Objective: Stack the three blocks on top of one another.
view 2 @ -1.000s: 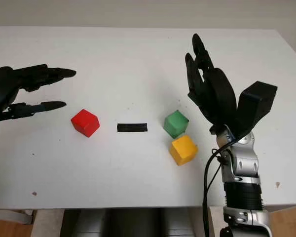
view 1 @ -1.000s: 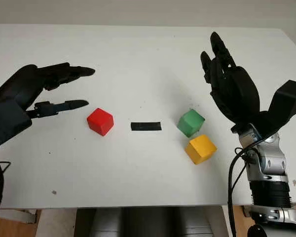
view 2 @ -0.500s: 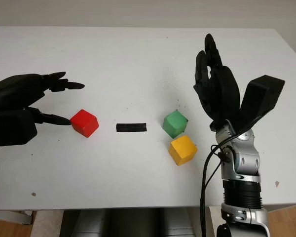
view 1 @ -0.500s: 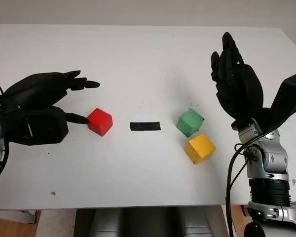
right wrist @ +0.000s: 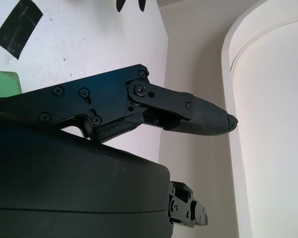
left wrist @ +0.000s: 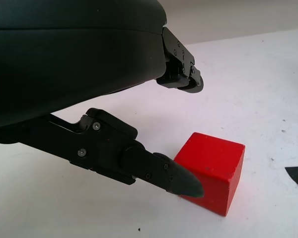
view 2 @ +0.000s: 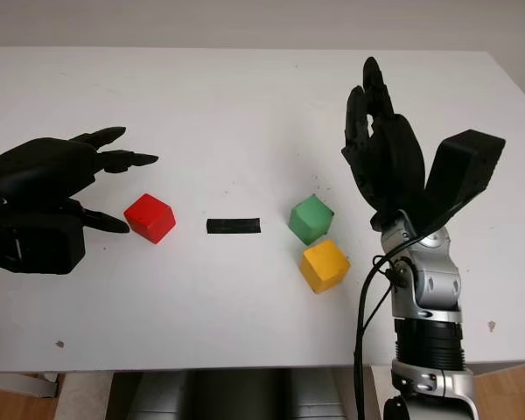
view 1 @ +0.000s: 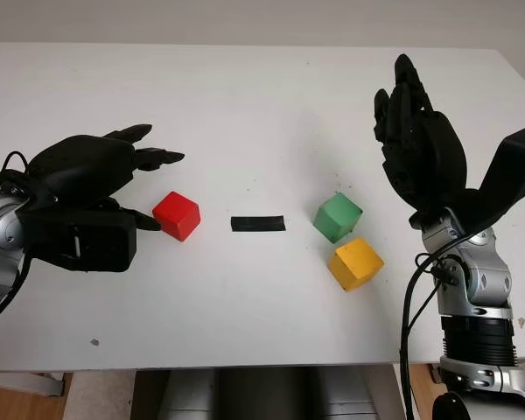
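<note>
A: Left hand (view 1: 87, 206)?
B: Low over the counter (view 1: 245, 105), just left of the red block (view 1: 177, 215). Fingers apart, holding nothing. One lower fingertip (left wrist: 181, 182) sits right at the block's near-left face; contact can't be confirmed. Upper fingers (view 1: 157, 157) reach out beyond the block, clear of it.

A: Right hand (view 1: 417, 144)?
B: Raised at the right side, fingers extended and pointing away from the robot, holding nothing. It's to the right of the green block (view 1: 338, 217), not touching it.

A: Blocks?
B: All three sit on the counter, none stacked. Red left of centre. Green right of centre, yellow block (view 1: 355, 263) just in front of it, corners nearly meeting. A black tape strip (view 1: 258, 223) lies between red and green.
</note>
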Tool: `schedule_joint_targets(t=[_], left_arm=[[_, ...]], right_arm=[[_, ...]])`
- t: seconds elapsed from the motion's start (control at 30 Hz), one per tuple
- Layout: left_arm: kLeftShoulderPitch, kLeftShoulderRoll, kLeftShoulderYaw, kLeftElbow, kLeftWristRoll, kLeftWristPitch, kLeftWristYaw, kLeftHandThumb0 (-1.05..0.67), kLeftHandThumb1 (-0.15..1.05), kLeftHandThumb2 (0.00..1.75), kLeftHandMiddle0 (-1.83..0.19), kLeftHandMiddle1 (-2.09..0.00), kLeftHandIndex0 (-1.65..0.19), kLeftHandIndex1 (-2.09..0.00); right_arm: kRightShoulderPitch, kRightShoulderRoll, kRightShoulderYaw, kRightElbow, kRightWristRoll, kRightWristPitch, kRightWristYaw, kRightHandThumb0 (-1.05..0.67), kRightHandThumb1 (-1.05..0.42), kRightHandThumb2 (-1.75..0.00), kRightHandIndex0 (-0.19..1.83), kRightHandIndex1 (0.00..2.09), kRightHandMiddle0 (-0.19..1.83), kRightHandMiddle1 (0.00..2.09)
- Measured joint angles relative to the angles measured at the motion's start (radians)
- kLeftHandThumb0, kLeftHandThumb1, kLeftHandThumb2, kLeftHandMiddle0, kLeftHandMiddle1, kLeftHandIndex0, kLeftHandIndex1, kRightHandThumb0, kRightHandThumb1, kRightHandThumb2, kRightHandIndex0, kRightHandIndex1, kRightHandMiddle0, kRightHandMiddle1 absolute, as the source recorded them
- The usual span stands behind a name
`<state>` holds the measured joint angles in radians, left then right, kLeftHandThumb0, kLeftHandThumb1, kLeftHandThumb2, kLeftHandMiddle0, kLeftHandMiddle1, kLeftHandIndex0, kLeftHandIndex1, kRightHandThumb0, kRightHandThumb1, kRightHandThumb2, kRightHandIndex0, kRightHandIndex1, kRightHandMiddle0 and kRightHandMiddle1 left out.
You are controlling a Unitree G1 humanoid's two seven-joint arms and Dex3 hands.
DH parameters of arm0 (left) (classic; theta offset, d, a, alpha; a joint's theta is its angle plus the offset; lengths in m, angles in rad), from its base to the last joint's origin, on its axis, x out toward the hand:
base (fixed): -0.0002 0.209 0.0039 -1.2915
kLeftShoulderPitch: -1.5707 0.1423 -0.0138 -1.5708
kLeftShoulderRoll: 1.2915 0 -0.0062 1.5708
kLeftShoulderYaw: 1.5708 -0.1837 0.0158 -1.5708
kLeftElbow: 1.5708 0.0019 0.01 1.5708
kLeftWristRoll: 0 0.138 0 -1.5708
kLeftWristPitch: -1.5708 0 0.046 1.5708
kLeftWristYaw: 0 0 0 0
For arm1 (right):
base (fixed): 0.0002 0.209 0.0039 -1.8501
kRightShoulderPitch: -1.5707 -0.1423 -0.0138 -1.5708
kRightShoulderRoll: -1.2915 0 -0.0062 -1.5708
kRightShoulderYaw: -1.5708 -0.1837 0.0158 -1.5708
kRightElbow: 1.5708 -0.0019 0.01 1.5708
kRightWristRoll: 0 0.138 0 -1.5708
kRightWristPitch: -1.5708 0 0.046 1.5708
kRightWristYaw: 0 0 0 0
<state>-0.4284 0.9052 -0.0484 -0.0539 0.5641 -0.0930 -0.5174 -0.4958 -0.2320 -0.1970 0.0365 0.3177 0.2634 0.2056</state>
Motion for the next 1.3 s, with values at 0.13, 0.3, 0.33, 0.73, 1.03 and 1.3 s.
schedule_joint_targets(t=[0.13,0.3,0.33,0.73,1.03,1.3], left_arm=[[0.000,0.000,-0.008,0.003,0.001,-0.023,0.002,-0.56,0.89,0.05,0.03,-0.06,-0.29,-0.10],[0.000,-0.010,-0.015,0.017,0.007,-0.038,0.020,-0.50,0.89,0.05,0.01,-0.06,-0.34,-0.12],[0.000,-0.014,-0.019,0.020,0.010,-0.038,0.023,-0.49,0.89,0.05,0.00,-0.07,-0.38,-0.14],[0.000,-0.030,-0.047,0.070,0.046,-0.123,0.101,-0.43,0.89,0.05,-0.10,-0.06,-0.33,-0.62],[0.000,-0.032,-0.076,0.113,0.108,-0.190,0.142,-0.45,0.88,0.05,-0.11,-0.05,-0.20,-0.87],[-0.004,-0.032,-0.090,0.132,0.145,-0.208,0.160,-0.45,0.88,0.05,-0.11,-0.05,-0.20,-0.99]], right_arm=[[-0.003,0.001,0.000,0.000,0.005,0.000,0.002,-0.70,-1.05,-0.69,-0.19,0.00,-0.19,0.00],[-0.003,0.002,0.003,-0.003,0.003,0.001,-0.006,-0.70,-1.05,-0.70,-0.19,0.00,-0.19,0.00],[-0.003,0.002,0.004,-0.004,0.003,0.001,-0.006,-0.71,-1.05,-0.70,-0.19,0.00,-0.19,0.00],[-0.003,0.002,0.004,-0.025,0.011,0.008,-0.004,-0.70,-1.05,-0.69,-0.19,0.00,-0.19,0.00],[-0.002,0.002,0.003,-0.025,0.014,0.009,0.004,-0.70,-1.05,-0.71,-0.19,0.00,-0.19,0.00],[0.002,0.002,0.003,-0.033,0.014,0.009,0.003,-0.70,-1.05,-0.72,-0.19,0.00,-0.19,0.00]])
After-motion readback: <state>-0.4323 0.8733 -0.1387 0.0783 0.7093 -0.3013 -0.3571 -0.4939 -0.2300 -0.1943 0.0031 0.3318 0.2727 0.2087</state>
